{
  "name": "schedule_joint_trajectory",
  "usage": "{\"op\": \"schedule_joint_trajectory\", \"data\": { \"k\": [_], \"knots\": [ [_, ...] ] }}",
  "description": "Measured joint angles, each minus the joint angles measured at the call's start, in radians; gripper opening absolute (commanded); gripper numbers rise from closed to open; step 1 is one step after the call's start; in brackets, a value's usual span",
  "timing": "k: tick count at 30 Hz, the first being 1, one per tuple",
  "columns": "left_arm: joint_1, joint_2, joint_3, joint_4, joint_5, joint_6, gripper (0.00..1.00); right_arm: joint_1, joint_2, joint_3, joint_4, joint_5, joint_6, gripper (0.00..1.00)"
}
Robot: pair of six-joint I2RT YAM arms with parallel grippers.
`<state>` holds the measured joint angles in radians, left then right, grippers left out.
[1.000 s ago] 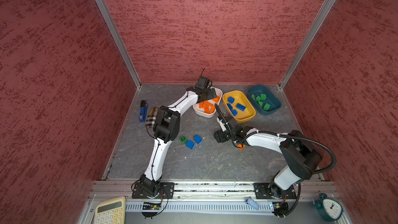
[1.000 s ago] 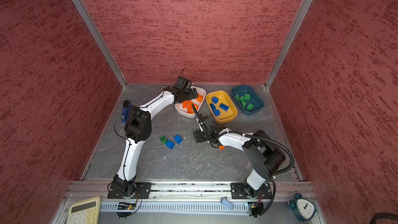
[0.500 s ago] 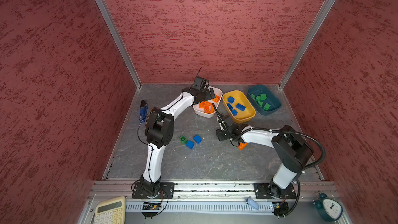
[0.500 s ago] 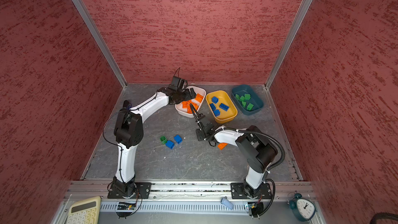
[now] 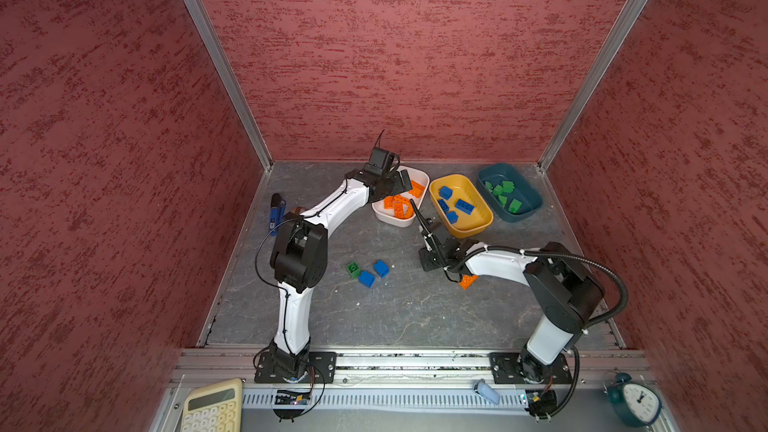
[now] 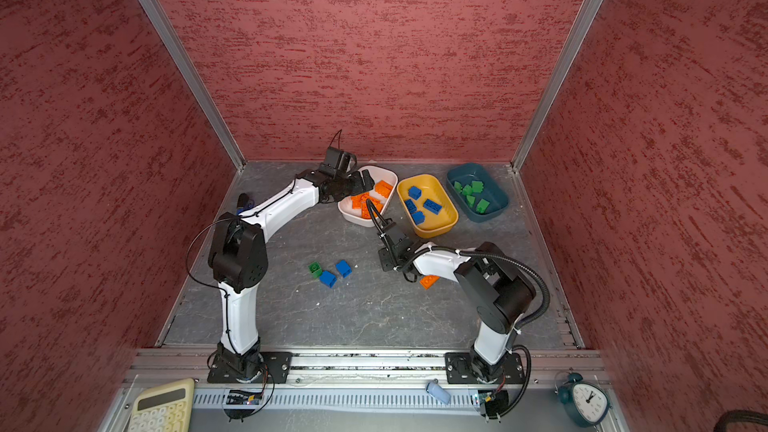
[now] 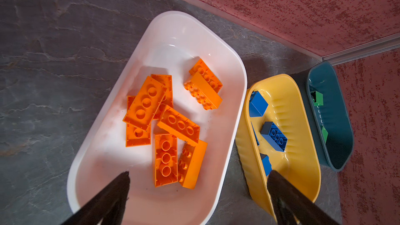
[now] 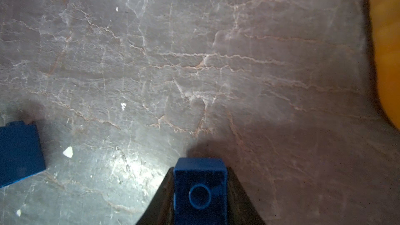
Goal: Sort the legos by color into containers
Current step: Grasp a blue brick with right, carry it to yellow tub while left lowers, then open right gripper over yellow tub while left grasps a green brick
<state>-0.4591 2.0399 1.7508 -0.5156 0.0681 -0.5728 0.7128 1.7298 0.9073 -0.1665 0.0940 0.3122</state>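
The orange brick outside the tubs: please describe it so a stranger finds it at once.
Find the right arm's white forearm, low over the grey table. An orange brick pokes out from under it, towards the front rail. It is the only orange brick outside the white tub; the loose bricks further left are green and blue.

Left hand spread wide, right hand clamped on a blue brick

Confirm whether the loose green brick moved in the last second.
No. The green brick lies where it did, equally far from the white tub.
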Motion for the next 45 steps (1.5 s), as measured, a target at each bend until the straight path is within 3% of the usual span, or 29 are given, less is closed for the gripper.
{"op": "schedule_joint_trajectory", "data": {
  "k": [7,14,20,27,30,33,35,40,41,45],
  "knots": [
    [0.0,-0.02,-0.033,0.0,-0.043,-0.018,0.99,-0.032,-0.155,-0.053,0.032,0.0,-0.029,0.27],
    [0.0,-0.121,-0.156,0.005,-0.118,-0.058,0.99,-0.212,-0.26,-0.049,0.122,-0.012,-0.042,0.26],
    [0.0,-0.203,-0.262,-0.009,-0.205,-0.101,0.99,-0.364,-0.143,0.06,0.123,-0.016,-0.05,0.28],
    [0.0,-0.253,-0.348,-0.08,-0.272,-0.135,0.99,-0.438,0.089,0.302,0.115,-0.018,-0.093,0.32],
    [-0.001,-0.275,-0.388,-0.117,-0.29,-0.154,0.99,-0.452,0.186,0.405,0.1,-0.014,-0.109,0.44],
    [-0.001,-0.306,-0.426,-0.162,-0.303,-0.176,0.99,-0.457,0.243,0.481,0.066,-0.016,-0.12,0.63],
    [-0.003,-0.325,-0.446,-0.195,-0.307,-0.188,0.99,-0.457,0.242,0.491,0.055,-0.022,-0.123,0.73],
    [-0.023,-0.397,-0.533,-0.284,-0.307,-0.224,0.99,-0.457,0.163,0.444,0.045,-0.039,-0.118,0.85],
    [-0.025,-0.41,-0.553,-0.299,-0.303,-0.229,0.99,-0.457,0.134,0.421,0.047,-0.04,-0.119,0.98],
    [-0.038,-0.464,-0.639,-0.364,-0.29,-0.274,1.0,-0.457,-0.013,0.307,0.061,-0.036,-0.101,0.99]
  ]
}}
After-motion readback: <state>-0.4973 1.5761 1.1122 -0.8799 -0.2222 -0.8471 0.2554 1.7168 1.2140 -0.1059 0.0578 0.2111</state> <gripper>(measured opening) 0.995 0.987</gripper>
